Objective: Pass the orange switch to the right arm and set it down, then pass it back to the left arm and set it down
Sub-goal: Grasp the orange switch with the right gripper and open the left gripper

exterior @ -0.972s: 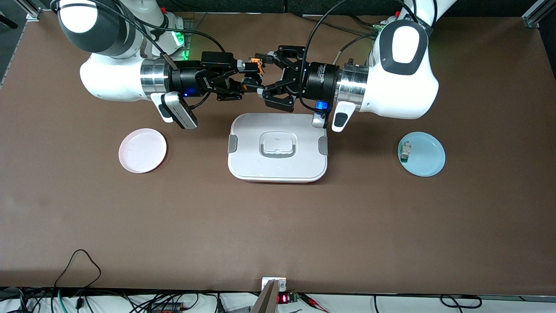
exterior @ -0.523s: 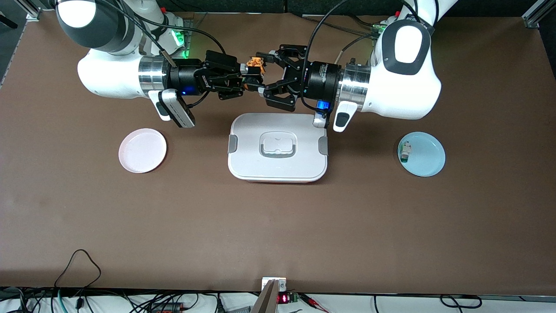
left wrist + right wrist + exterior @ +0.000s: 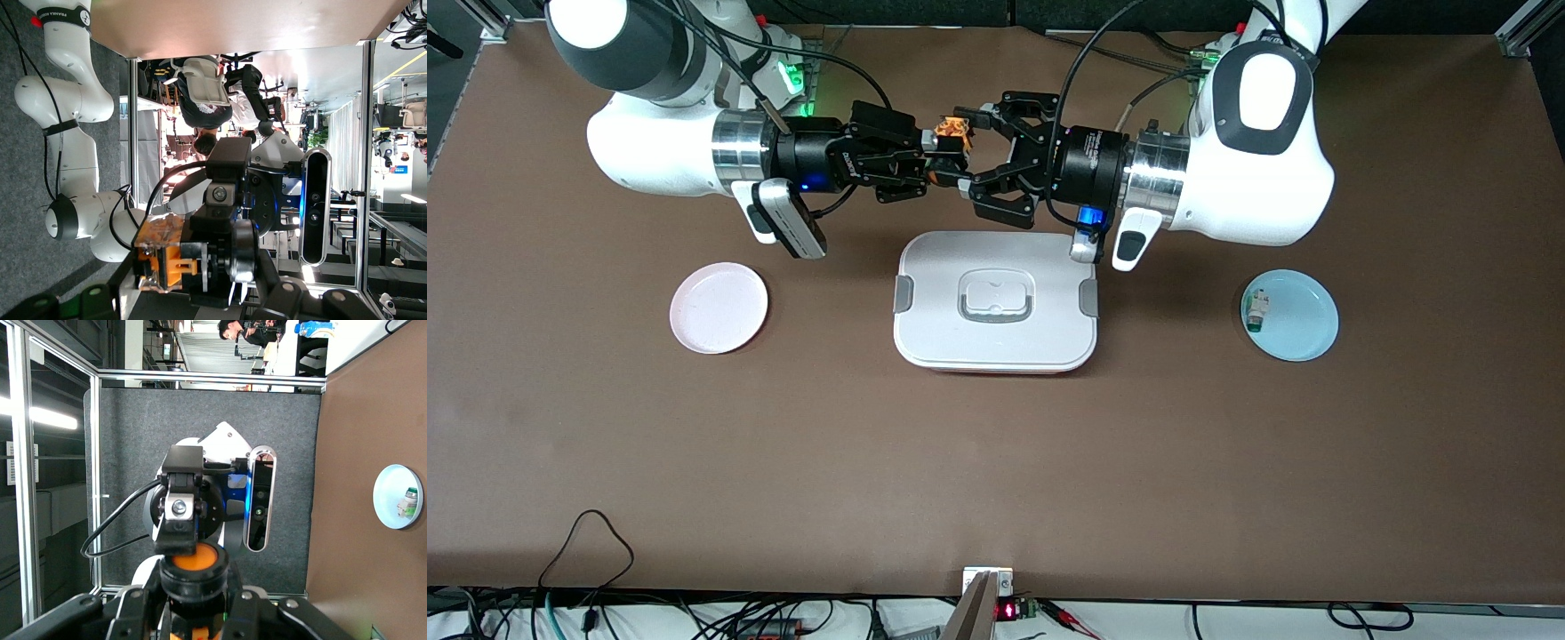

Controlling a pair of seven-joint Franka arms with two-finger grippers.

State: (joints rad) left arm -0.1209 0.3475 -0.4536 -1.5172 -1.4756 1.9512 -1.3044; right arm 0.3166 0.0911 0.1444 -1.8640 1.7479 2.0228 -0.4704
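The orange switch (image 3: 950, 133) hangs in the air between the two arms, over the table strip between the white box (image 3: 996, 342) and the robots' bases. My left gripper (image 3: 961, 152) is shut on it lengthwise, one finger on the orange cap (image 3: 197, 561) and the other at the orange-brown terminal end (image 3: 163, 263). My right gripper (image 3: 935, 162) is shut on its black body from the sides. In the right wrist view my right gripper (image 3: 197, 603) clamps the body just under the cap. In the left wrist view my left gripper (image 3: 197, 280) spans the switch.
The lidded box with grey clips and a top handle (image 3: 996, 298) stands mid-table. A pink plate (image 3: 719, 308) lies toward the right arm's end. A light blue plate (image 3: 1303, 324) toward the left arm's end holds a small white-and-green part (image 3: 1256, 311).
My right gripper has closed its fingers onto the switch body. Both hands shifted slightly toward the left arm's end. The left gripper's hold has not changed.
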